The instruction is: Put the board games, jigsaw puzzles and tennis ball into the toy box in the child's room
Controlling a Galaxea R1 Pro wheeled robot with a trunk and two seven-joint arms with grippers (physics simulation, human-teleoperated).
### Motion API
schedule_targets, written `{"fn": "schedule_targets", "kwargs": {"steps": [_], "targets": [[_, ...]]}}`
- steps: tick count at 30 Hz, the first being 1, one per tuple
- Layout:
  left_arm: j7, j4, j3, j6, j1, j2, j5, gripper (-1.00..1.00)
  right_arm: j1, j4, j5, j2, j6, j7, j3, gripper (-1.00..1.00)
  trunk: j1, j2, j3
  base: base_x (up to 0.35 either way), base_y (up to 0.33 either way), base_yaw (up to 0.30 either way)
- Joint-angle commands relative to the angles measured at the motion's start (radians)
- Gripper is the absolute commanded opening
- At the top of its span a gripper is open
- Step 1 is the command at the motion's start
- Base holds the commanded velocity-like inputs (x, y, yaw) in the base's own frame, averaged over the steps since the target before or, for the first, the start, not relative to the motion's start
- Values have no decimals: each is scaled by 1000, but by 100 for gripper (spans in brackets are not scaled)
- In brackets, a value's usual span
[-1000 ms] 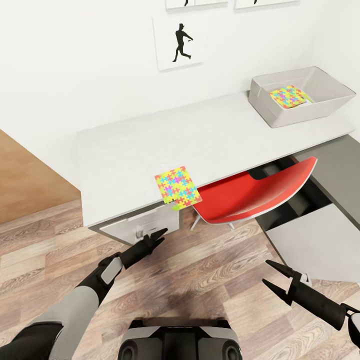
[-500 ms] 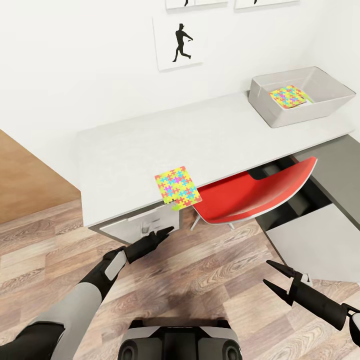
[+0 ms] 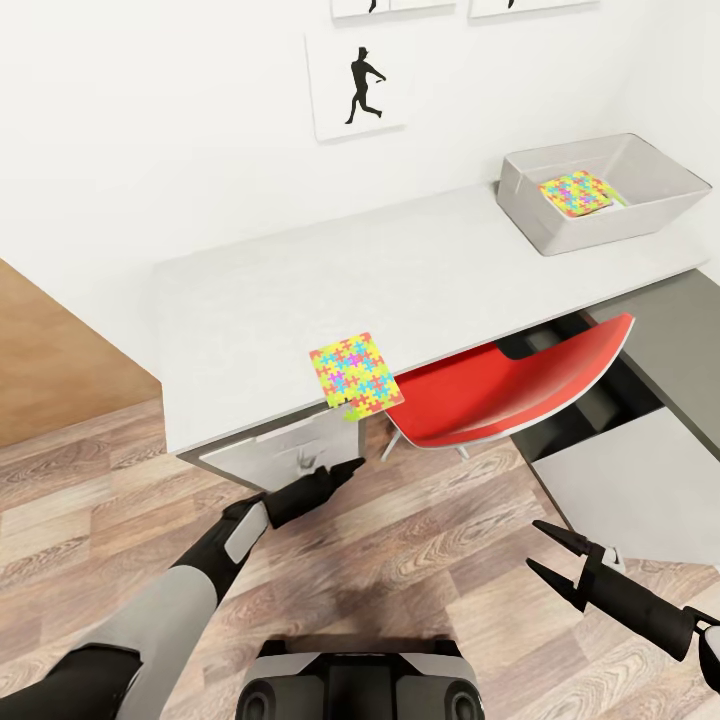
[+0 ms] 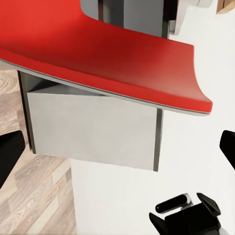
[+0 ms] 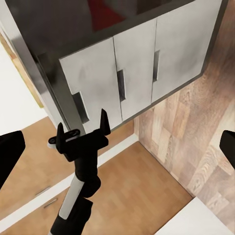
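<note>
Left gripper [image 3: 345,470] nearer puzzle [image 3: 356,375] — jaws unclear.

Jigsaw puzzle [image 3: 356,374] on the surface [image 3: 300,300], overhanging its front edge. Second puzzle [image 3: 577,192] inside the toy box [image 3: 556,231] at far right. Chair [image 3: 500,385] tucked beneath, right of the drawers [image 3: 285,450]. Left end effector [image 3: 345,470] just below the overhanging puzzle.

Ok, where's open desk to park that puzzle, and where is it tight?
Bare top runs from the jigsaw puzzle at the table's front edge back to the wall and across to the toy box. It is crowded below, around the red chair and drawers.
</note>
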Motion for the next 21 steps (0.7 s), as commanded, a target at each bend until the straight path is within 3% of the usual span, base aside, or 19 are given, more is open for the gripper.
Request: {"fn": "schedule_targets", "kwargs": {"steps": [1,8,15,21], "targets": [[2,0,-5,9,-1,-1,10,100,-1,0,10,0,4,9,-1,100,1,-1,-1,0,0,0],[6,-31,-16,8,-1,-4,10,100,-1,0,10,0,4,9,-1,100,1,-1,-1,0,0,0],[8,-80,-63,7,-1,-3,11,100,-1,0,10,0,3,9,-1,100,1,-1,-1,0,0,0],[8,-110,-77,7,0,-3,10,100,-1,0,10,0,3,9,-1,100,1,-1,-1,0,0,0]]}}
